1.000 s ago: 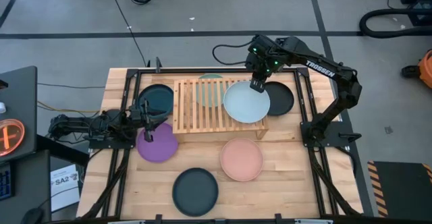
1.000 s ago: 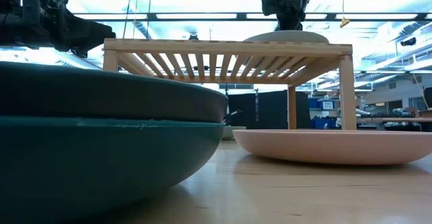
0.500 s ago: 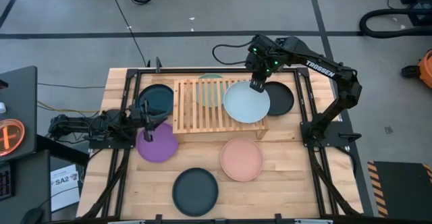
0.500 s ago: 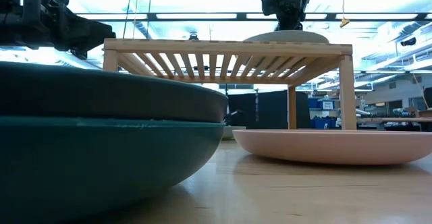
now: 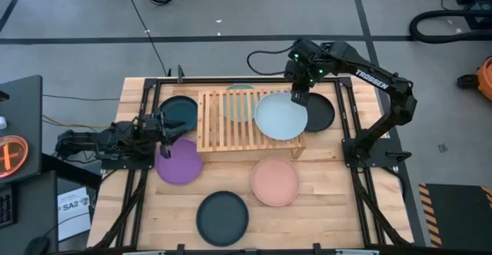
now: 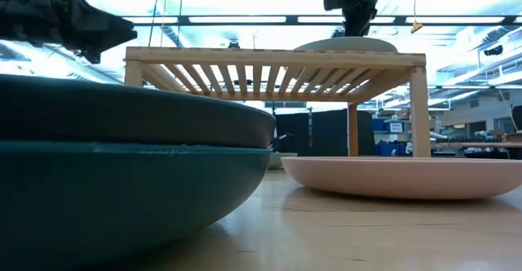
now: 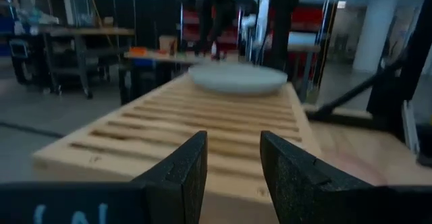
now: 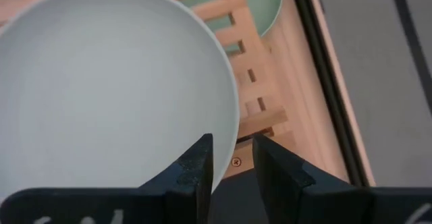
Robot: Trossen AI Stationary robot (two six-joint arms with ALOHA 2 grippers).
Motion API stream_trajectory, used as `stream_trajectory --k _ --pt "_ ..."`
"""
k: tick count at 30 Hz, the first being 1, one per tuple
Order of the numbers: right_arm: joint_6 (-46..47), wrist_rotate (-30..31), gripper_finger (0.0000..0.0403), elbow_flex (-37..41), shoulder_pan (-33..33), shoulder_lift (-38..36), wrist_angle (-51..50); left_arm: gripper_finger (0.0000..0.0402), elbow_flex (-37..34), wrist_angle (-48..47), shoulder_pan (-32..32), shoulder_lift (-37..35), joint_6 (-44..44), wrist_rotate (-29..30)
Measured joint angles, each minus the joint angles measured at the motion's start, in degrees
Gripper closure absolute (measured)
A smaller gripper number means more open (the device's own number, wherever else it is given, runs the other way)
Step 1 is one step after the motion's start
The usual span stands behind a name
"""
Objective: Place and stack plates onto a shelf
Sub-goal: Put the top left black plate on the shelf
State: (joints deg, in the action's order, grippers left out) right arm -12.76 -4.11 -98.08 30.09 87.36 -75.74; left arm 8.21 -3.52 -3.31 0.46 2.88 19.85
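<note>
Near edge of desk [image 5: 323, 209]: charcoal plate [image 5: 222, 217], pink plate [image 5: 275, 181] and purple plate [image 5: 179, 163] lie unplaced, teal plate [image 5: 181, 112] beside the shelf [image 5: 223, 124]. Left gripper [image 5: 163, 127] is still over the purple plate's far edge, fingers parted and empty. At the far side, right gripper [image 5: 298, 97] has shifted off the pale plate [image 5: 280, 117] toward its rim, fingers [image 8: 196, 164] released; that plate rests on the shelf's right end, so judged placed, next pick pending.
</note>
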Motion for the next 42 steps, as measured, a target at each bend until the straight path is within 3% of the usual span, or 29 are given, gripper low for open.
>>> stream_trajectory --k 9,14,21,26,32,37,42 --pt "-0.9 0.0 0.0293 0.0 0.0 -4.7 2.8 0.0257 12.9 -21.8 0.0 3.9 8.1 4.8" --pt "-0.9 0.0 0.0292 0.0 0.0 -6.7 4.6 0.0257 18.9 -28.4 0.0 11.1 11.4 5.3" --pt "-1.0 0.0 0.0293 0.0 0.0 -8.1 5.6 0.0257 29.7 -38.3 3.5 24.1 15.6 11.0" --pt "-1.2 -0.3 0.0293 0.0 0.1 -7.9 5.8 0.0257 40.3 -46.4 12.9 33.9 13.5 10.6" --pt "-2.0 -0.4 0.0294 0.0 0.1 -7.9 5.8 0.0257 50.8 -51.0 30.0 45.6 1.7 0.4" --pt "-2.0 -0.4 0.0294 0.0 0.1 -7.9 5.8 0.0257 53.8 -51.5 46.6 55.4 -9.2 -9.4" --pt "-2.0 -0.5 0.0294 0.0 0.1 -7.9 5.8 0.0257 54.2 -51.6 60.9 65.9 -15.0 -15.3"
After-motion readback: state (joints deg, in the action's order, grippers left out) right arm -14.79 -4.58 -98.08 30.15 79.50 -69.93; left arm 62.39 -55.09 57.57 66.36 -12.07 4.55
